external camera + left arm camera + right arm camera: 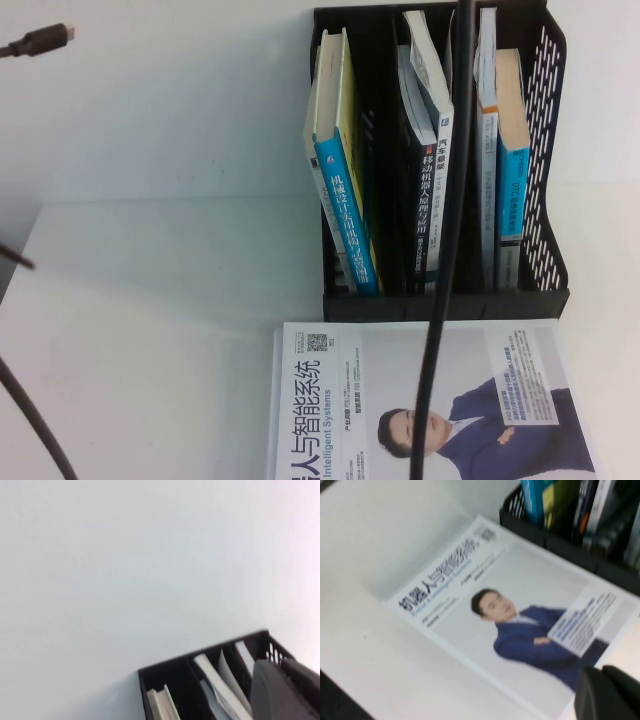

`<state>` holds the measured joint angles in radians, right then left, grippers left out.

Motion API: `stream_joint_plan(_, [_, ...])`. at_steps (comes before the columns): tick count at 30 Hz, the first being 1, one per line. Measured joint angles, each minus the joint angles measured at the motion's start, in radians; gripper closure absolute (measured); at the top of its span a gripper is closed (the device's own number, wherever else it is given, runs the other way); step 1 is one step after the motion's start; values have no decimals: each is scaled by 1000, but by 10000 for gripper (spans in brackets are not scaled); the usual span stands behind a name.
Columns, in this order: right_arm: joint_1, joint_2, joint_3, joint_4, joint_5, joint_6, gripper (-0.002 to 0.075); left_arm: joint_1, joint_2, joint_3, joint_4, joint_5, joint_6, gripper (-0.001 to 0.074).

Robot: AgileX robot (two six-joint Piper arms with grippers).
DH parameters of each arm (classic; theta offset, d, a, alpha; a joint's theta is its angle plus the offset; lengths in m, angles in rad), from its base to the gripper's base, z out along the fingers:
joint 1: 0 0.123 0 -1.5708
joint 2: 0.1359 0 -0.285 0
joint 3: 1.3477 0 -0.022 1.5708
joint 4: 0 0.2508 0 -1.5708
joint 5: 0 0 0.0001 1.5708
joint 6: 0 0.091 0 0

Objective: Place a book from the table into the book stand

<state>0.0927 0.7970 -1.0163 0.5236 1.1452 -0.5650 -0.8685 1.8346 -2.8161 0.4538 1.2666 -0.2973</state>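
The black book stand [545, 290] stands at the back right of the white table [150, 330]. The book with the blue spine [511, 185] stands upright in the stand's right slot, its cover hidden. Neither gripper shows in the high view. My left gripper [285, 680] is a grey shape at the edge of the left wrist view, raised above the stand [165, 667] and near its right side. My right gripper [605, 695] is a dark shape at the edge of the right wrist view, over the near corner of a white-cover book [520, 595].
The white-cover book with a man in a blue suit [400, 380] lies flat in front of the stand. A yellow book with a blue spine [345, 210] fills the left slot and a dark-spined and a white-spined book the middle. A black cable [447, 250] hangs across the view.
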Motion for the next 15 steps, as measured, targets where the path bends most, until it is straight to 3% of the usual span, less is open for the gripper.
stream_joint_plan(6, [3, -122, 144, -195, 87, 139, 729, 0, -98, 245, -36, 0, 44, 734])
stream_joint_plan(15, [3, -342, 223, -482, 26, 371, 729, 0, -477, 822, -74, -66, 0, 734])
